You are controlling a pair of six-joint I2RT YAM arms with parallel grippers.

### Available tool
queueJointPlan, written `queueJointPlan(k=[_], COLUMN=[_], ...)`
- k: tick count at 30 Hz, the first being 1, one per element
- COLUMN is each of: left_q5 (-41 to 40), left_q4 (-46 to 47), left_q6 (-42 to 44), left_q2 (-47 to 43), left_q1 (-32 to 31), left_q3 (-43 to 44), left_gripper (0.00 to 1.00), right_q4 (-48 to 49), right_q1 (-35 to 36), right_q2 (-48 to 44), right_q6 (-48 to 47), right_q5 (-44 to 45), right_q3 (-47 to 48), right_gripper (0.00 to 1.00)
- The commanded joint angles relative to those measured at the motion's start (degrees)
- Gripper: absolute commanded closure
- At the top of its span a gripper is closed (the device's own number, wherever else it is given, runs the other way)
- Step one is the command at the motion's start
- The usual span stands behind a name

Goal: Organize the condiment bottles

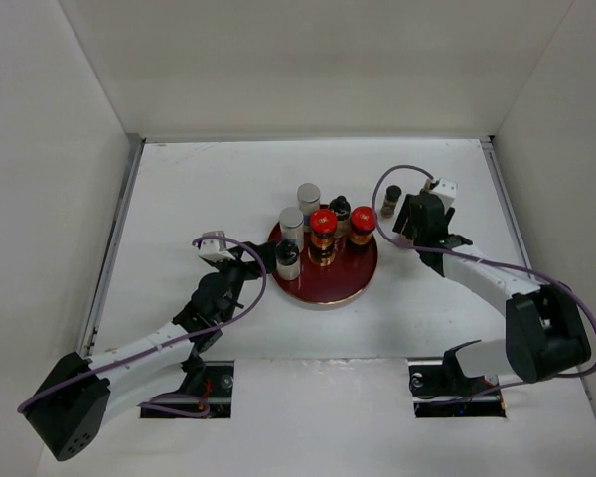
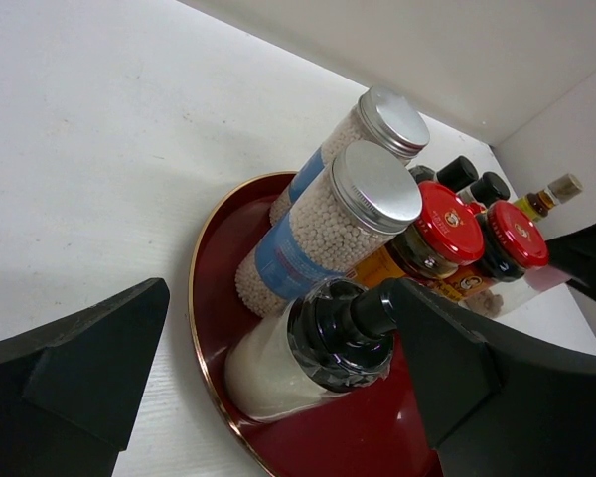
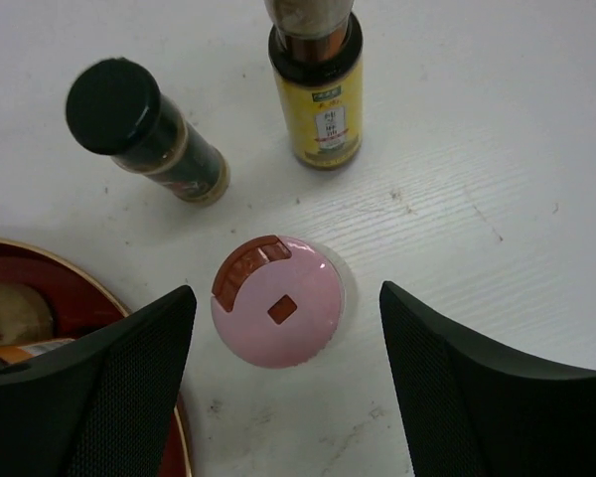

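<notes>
Left gripper (image 2: 278, 298) fingers are seen spread wide at the left rim of the round dark red tray (image 2: 214, 288), and nothing is pinched. A black-capped bottle of white grains (image 2: 313, 343) is framed between them on the tray. Its cap lies close against the right-hand finger, and whether the two touch cannot be told. Behind it on the tray, two white shakers with grey tops (image 2: 372, 189) are stood one behind the other. To their right, two red-lidded brown jars (image 2: 447, 224) are set side by side, with a black-topped bottle (image 1: 340, 207) just beyond them.

Right gripper (image 3: 285, 291) is held over the table (image 3: 477, 199) just right of the tray. Its fingers are parted, with a pink-capped bottle (image 3: 278, 316) upright on the table between them and a gap showing on each side. Farther off, a black-capped dark bottle (image 3: 144, 134) and a yellow bottle (image 3: 318, 94) are stood on the bare table, apart from each other and off the tray.
</notes>
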Motion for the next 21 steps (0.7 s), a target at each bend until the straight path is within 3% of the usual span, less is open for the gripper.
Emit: queueJointPlan(k=[1, 8, 13, 17, 21], left_q5=[-0.27, -0.01, -0.09, 0.17, -0.1], left_q4=[4.0, 4.0, 4.0, 4.17, 4.79], left_q6=[-0.23, -0.23, -0.23, -0.58, -0.67], left_q2=[-0.17, 0.62, -0.08, 1.15, 1.67], left_q1=[0.37, 0.54, 0.54, 0.54, 0.72], left_q3=[-0.6, -0.34, -0.69, -0.42, -0.07], left_gripper=[0.0, 0.0, 0.0, 0.0, 0.0], right_q4=[3.99, 4.78, -1.79, -12.6, -13.16], right_q1=[-0.84, 0.12, 8.72, 17.24, 24.45], right_q2=[1.59, 0.91, -10.24, -16.76, -16.6], right_q6=[0.45, 0.19, -2.28, -1.4, 1.76], right_q5=[-1.31, 2.1, 8.44, 4.76, 1.95], right_q3=[1.86, 1.69, 0.63, 3.26, 4.14], right_gripper=[0.27, 0.51, 0.54, 0.54, 0.55])
